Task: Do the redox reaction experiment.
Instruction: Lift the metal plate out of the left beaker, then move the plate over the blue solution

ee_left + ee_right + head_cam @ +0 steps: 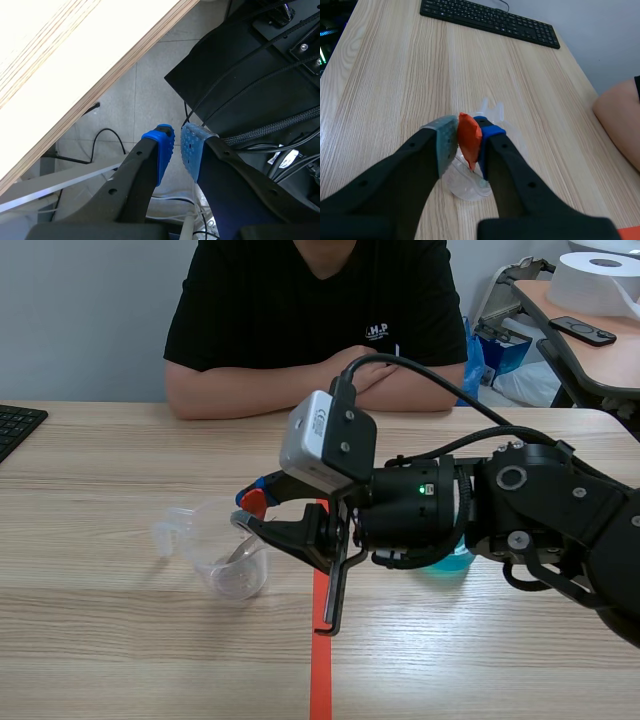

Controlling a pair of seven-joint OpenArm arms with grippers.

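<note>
Right wrist view: your right hand [467, 127] pinches an orange-red piece [469, 142] just above the clear cup [462, 186] on the worktop [395, 75]. Close firmly on it and lift it out of the cup. Your left hand [176, 146], pressed together on nothing, hangs below the worktop edge.

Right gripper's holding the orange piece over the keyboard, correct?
No. The right gripper does hold the orange piece, but over the clear cup, not the keyboard, which lies well ahead of it. The right wrist view shows this.
</note>
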